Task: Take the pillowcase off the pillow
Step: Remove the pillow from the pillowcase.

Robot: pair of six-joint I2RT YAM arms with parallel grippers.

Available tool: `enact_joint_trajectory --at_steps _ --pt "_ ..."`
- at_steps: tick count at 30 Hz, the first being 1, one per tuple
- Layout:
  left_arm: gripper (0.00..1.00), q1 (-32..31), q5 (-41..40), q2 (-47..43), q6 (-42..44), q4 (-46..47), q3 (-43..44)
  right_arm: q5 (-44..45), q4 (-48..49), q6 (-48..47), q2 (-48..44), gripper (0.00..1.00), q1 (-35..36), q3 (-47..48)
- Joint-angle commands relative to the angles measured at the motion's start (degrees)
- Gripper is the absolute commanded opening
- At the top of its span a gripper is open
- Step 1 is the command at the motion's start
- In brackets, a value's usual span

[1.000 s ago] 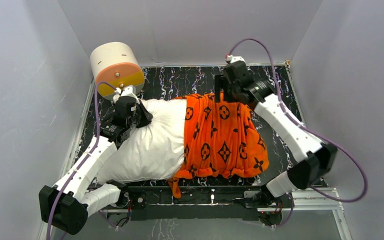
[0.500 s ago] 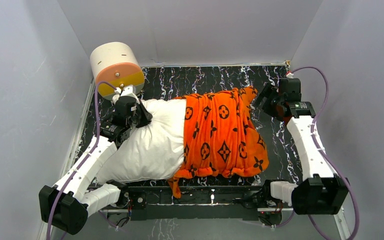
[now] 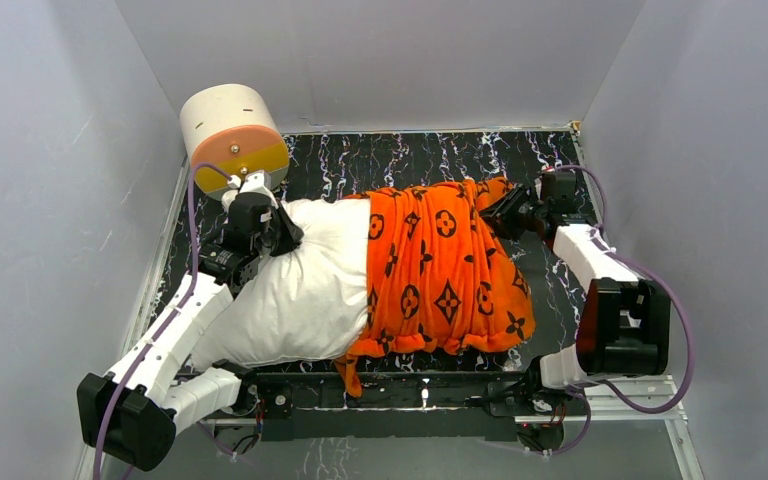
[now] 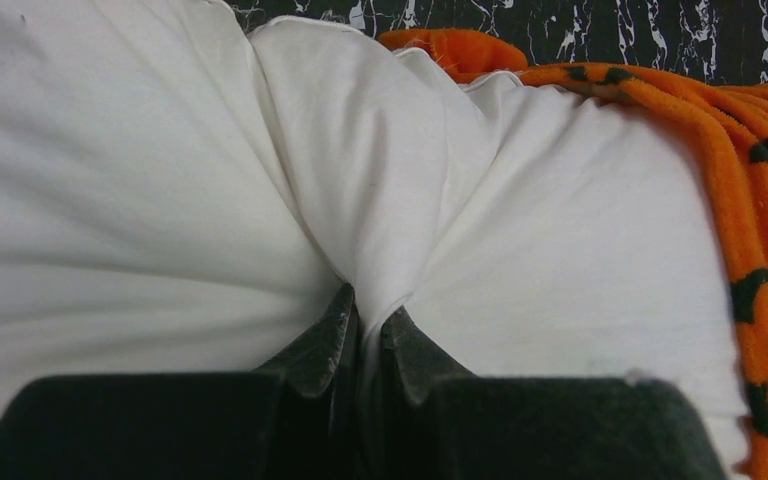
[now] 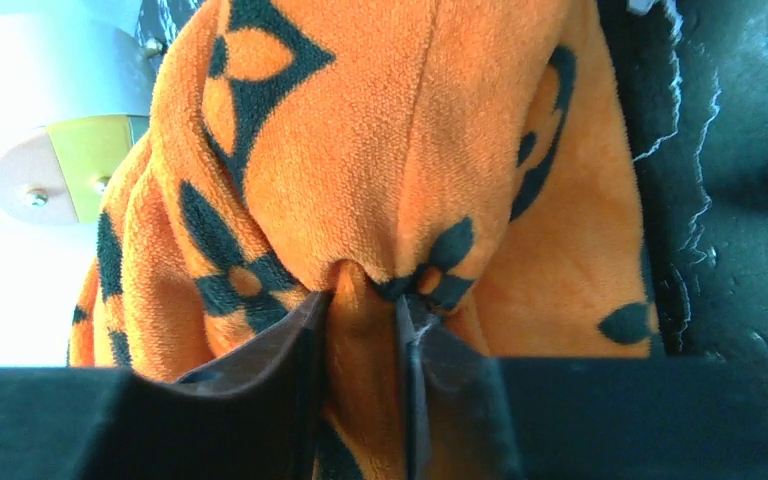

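Note:
The white pillow (image 3: 300, 285) lies across the black marbled floor, its left half bare. The orange pillowcase (image 3: 440, 265) with black motifs covers its right half. My left gripper (image 3: 278, 232) is at the pillow's far left part and is shut on a pinched fold of white pillow (image 4: 160, 200) fabric; the left gripper (image 4: 368, 312) shows that fold between its fingers, with the pillowcase (image 4: 760, 200) edge off to the right. My right gripper (image 3: 497, 212) is at the pillowcase's far right corner. The right gripper (image 5: 360, 300) has a ridge of orange pillowcase (image 5: 360, 130) plush clamped between its fingers.
A cream-and-orange cylinder (image 3: 232, 128) stands at the back left, close behind the left wrist, and the cylinder (image 5: 50, 150) also shows in the right wrist view. Grey walls close in three sides. A bare strip of floor (image 3: 380, 160) runs behind the pillow.
My right arm swung from above the pillowcase's far edge out to the right, then came back low and closed on the far right corner. The left arm held still.

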Motion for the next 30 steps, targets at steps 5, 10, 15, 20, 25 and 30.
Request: enact_joint_trajectory --at_steps 5,10,15,20,25,30 --pt "0.00 1.17 -10.86 -0.58 1.34 -11.41 0.75 32.44 -14.60 -13.32 -8.40 0.00 -2.03 13.83" --pt "0.00 2.85 -16.80 -0.47 2.92 -13.42 0.65 47.54 -20.74 -18.70 -9.65 0.00 -5.54 20.42" --pt "0.00 4.96 -16.81 -0.97 4.69 -13.77 1.04 46.02 -23.85 -19.35 -8.76 0.00 -5.65 22.97" --pt "0.00 5.09 -9.94 -2.45 6.32 -10.06 0.01 23.57 -22.47 -19.60 -8.21 0.30 -5.63 18.75" --pt "0.00 5.14 -5.73 -2.40 5.34 -8.96 -0.14 8.92 -23.92 -17.63 -10.01 0.73 -5.61 10.98" --pt "0.00 5.10 -4.22 -1.97 5.20 -8.74 0.25 22.83 -30.24 -9.08 -19.39 0.93 -5.65 2.44"
